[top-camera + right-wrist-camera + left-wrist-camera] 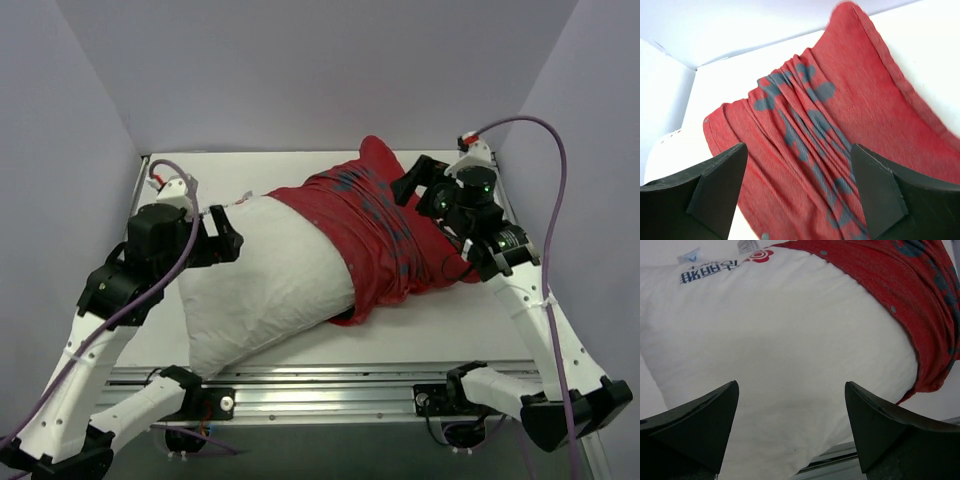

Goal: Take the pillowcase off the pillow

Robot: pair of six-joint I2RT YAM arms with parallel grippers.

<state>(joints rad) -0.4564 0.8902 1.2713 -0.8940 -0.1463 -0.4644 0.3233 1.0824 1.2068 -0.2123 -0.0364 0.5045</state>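
Spread apart and gripping nothing, my left hand (222, 238) hovers over the bare white end of the pillow (265, 275). My right hand (415, 182), fingers also apart and empty, hovers over the bunched red pillowcase (375, 225). The pillow lies slantwise on the white surface (430, 335), its right half inside the pillowcase, whose loose end points toward the far right corner.
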